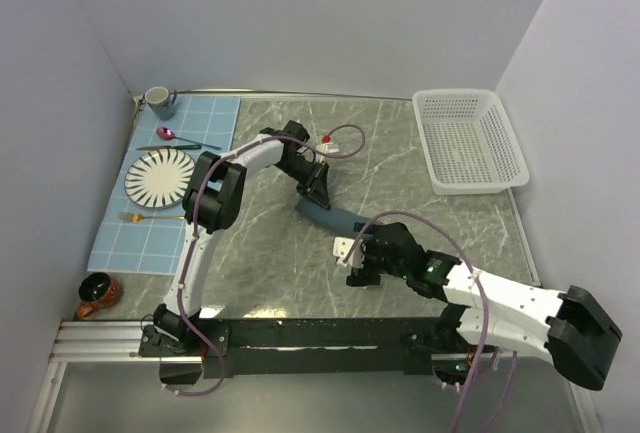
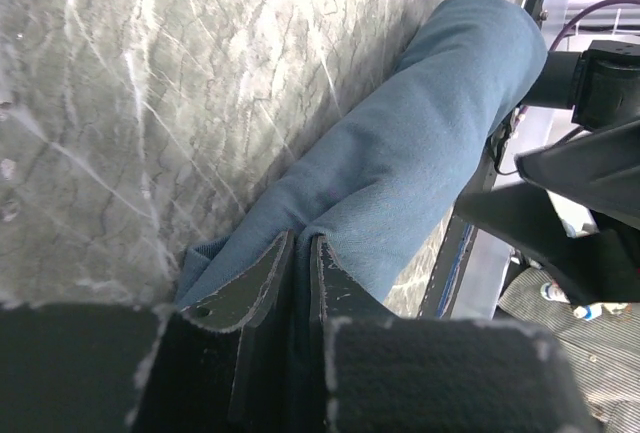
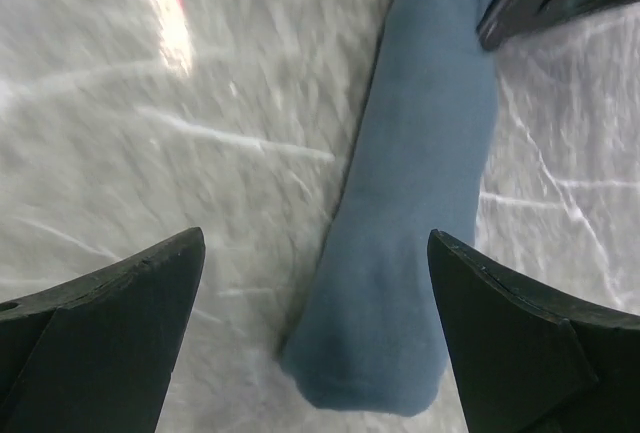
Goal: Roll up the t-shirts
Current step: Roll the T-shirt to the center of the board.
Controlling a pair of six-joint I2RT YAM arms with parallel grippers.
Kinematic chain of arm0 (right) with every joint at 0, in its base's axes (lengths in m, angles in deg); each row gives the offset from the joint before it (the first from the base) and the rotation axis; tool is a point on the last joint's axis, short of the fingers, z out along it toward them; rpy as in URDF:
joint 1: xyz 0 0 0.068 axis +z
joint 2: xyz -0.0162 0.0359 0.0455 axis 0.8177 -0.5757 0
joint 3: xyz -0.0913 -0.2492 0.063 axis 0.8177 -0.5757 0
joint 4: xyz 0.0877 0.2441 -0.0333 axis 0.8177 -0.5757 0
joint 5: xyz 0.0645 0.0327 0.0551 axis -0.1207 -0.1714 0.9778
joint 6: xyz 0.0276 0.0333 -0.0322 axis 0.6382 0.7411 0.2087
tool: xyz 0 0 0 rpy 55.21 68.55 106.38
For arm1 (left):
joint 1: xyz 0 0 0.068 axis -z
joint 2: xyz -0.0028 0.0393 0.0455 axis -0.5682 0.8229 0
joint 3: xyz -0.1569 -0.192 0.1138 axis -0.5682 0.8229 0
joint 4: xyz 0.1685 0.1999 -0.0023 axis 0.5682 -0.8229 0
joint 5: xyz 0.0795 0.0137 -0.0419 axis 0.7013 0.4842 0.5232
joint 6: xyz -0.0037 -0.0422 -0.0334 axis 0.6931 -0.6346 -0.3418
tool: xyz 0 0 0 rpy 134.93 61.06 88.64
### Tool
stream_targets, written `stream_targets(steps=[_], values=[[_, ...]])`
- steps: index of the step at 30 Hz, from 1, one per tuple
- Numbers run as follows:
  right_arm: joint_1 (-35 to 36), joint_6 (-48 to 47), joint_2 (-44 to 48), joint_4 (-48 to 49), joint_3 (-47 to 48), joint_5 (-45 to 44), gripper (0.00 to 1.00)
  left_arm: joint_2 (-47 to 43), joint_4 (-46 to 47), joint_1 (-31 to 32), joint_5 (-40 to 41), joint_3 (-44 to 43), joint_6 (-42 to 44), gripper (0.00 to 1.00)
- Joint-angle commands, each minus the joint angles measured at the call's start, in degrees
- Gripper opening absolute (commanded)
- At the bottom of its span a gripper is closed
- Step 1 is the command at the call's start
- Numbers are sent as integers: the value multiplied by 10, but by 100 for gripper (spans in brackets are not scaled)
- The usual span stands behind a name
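Note:
The t-shirt (image 1: 331, 219) lies as a tight slate-blue roll on the marble table (image 1: 420, 213), running from the middle toward the near right. My left gripper (image 1: 318, 191) sits at the roll's far end. In the left wrist view its jaws (image 2: 303, 238) are pinched together on a fold of the t-shirt (image 2: 420, 143). My right gripper (image 1: 362, 253) hovers over the near end. Seen from the right wrist, its gripper (image 3: 315, 236) stands wide open, a finger on each side of the t-shirt (image 3: 410, 203) and apart from it.
A white basket (image 1: 470, 140) stands at the back right. At the left, a light blue placemat (image 1: 190, 123) carries a striped plate (image 1: 160, 175), grey mug (image 1: 160, 102), spoon (image 1: 170, 135) and fork (image 1: 140, 217). A brown cup (image 1: 98, 294) sits near left.

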Motion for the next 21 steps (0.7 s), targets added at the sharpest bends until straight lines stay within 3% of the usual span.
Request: stream_targets(steps=[1, 7, 21], values=[[7, -80, -24, 143, -10, -66, 100, 12, 8, 16, 86, 30, 12, 15], [8, -141, -57, 220, -51, -84, 100, 23, -1, 15, 78, 22, 16, 16], [14, -160, -165, 281, -67, -74, 100, 29, -7, 14, 35, 17, 1, 16]])
